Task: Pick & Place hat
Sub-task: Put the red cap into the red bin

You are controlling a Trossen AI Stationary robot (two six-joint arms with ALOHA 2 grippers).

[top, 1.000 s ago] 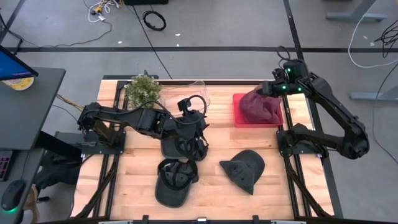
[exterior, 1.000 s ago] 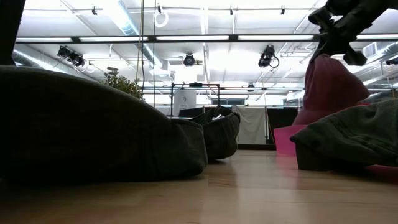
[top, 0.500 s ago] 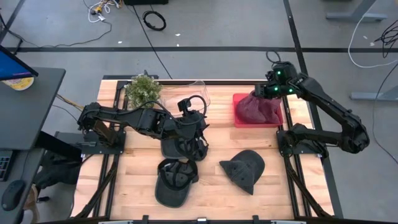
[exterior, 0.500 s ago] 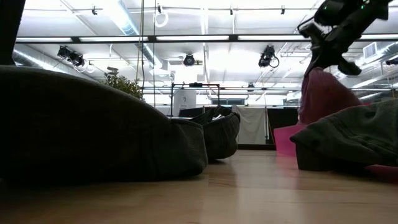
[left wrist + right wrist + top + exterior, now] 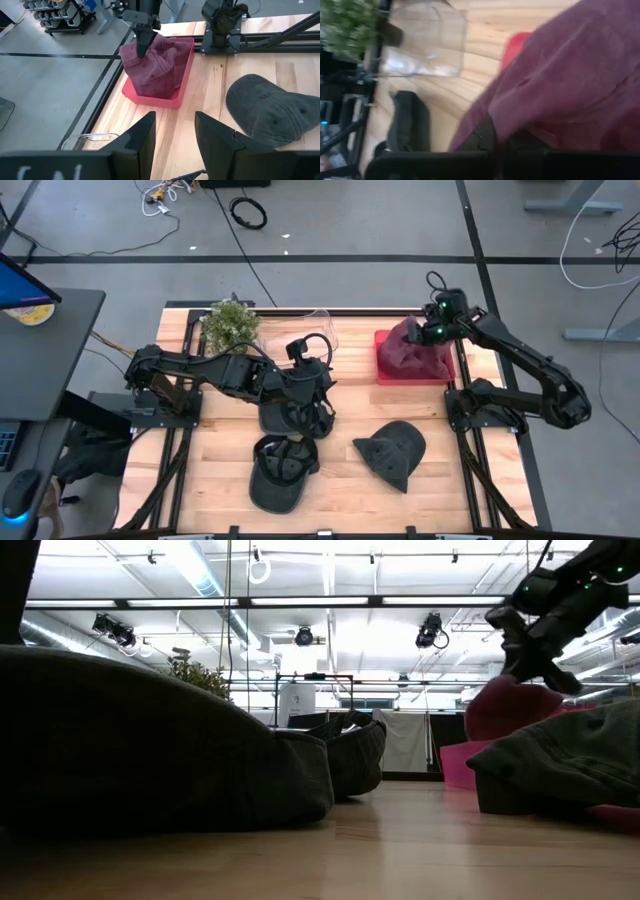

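Right claw [image 5: 421, 333] pinched shut on the maroon hat [image 5: 412, 352], upper right of the high frame, right over the red tray [image 5: 384, 372]. Hat slumped down inside that tray, fabric bunched, crown still gathered up at the claw's tips. Same grip seen from the left wrist: dark fingers [image 5: 142, 44] nipping the top fold of the maroon hat [image 5: 155, 65], tray rim [image 5: 150, 100] showing below it. Left claw [image 5: 300, 415] parked at centre frame, high over a dark cap [image 5: 290, 418], jaws partly apart, nothing visibly gripped. Two more dark hats on the worktop [image 5: 220, 460]: one cap [image 5: 280, 472] lower centre, upturned; one grey hat [image 5: 392, 452] lower right of centre, well apart from the tray. Small green plant [image 5: 230, 326] upper left of the worktop.
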